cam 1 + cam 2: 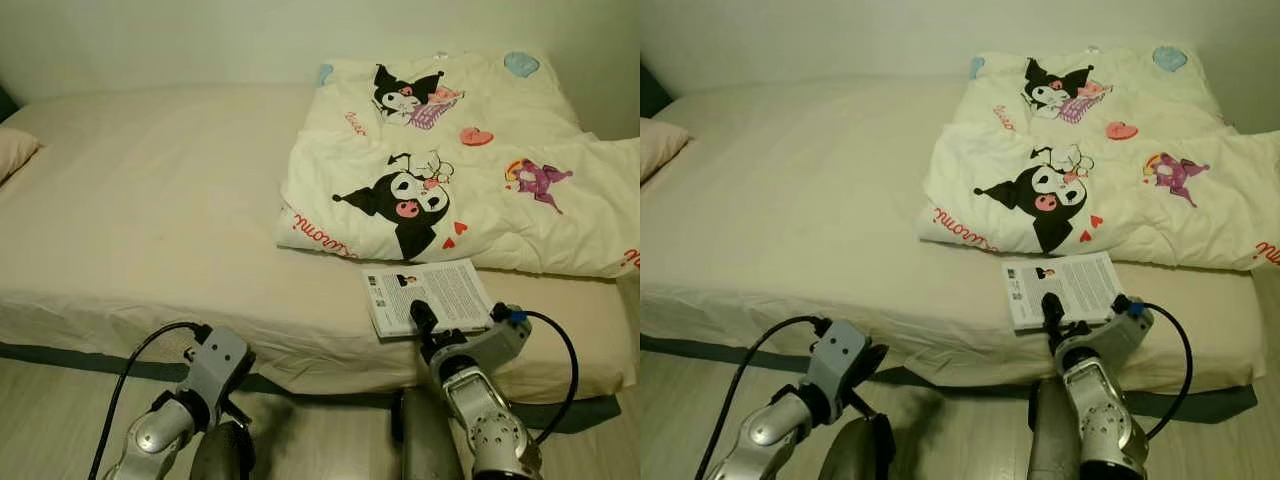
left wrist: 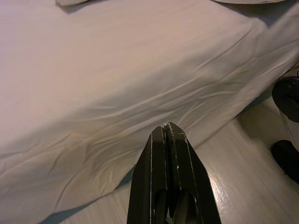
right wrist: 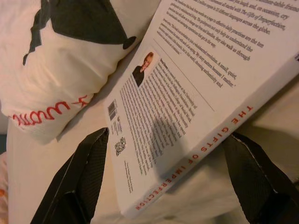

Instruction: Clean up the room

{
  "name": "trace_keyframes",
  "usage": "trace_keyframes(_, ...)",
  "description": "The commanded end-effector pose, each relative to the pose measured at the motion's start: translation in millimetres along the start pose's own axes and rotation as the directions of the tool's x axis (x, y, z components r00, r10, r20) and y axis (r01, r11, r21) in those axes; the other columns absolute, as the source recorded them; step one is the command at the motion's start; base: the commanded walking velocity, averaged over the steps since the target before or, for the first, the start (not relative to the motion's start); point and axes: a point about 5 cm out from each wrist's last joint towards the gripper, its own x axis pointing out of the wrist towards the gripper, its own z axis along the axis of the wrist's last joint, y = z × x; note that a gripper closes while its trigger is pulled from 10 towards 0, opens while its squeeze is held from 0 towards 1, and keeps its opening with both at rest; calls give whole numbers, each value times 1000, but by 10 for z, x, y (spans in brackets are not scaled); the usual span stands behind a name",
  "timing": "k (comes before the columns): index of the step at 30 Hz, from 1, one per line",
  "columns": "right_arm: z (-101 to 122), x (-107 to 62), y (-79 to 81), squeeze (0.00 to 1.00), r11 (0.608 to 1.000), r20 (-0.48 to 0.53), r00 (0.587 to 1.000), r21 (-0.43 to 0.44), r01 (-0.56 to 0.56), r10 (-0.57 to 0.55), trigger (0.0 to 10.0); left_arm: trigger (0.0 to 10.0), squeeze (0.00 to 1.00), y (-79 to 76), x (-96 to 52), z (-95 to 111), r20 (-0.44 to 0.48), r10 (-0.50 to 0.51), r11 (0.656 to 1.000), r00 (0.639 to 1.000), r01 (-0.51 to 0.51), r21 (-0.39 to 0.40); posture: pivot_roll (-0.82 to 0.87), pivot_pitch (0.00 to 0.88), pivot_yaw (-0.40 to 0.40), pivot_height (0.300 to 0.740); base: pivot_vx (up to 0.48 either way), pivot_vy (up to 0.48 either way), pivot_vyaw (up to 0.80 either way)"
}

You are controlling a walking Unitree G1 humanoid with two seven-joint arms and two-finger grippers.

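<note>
Up close, right gripper [image 3: 166, 179] jaws straddle the book [image 3: 196, 107], spread; left gripper [image 2: 167, 135] jaws pressed together.

On the white book's [image 3: 196, 102] spine, red capitals read "THE GIFTS OF IMPERFECTION". Its back cover carries small print, too fine to read, plus a barcode and QR code. Beside the book, red script on the cartoon-printed quilt [image 1: 400, 190] is upside down, not legible.
</note>
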Motion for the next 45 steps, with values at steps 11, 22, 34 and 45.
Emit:
trace_keyframes(11, -48, 188, 118, 0, 993, 9, 998, 100, -58, 57, 10000, 10000, 0, 5, -78, -96, -44, -11, 1000, 999, 12, 26, -98, 244, 132, 562, 0, 0, 0)
trace_keyframes(22, -56, 207, 113, 0, 980, 45, 995, 174, -95, 88, 0, 10000, 0, 22, -98, -86, -32, 13, 1000, 999, -12, 29, -93, 242, 126, 562, 0, 0, 0)
trace_keyframes(34, -116, 178, 160, 0, 989, 65, 991, 92, -119, 113, 0, 10000, 0, 34, -82, -74, -23, 15, 999, 1000, -14, 45, -104, 231, 132, 562, 0, 0, 0)
trace_keyframes(45, -329, -198, 932, 0, 795, -181, 891, -403, -453, 416, 0, 10000, 0, 134, -147, -62, -4, 53, 998, 999, -53, 35, -119, 211, 125, 562, 0, 0, 0)
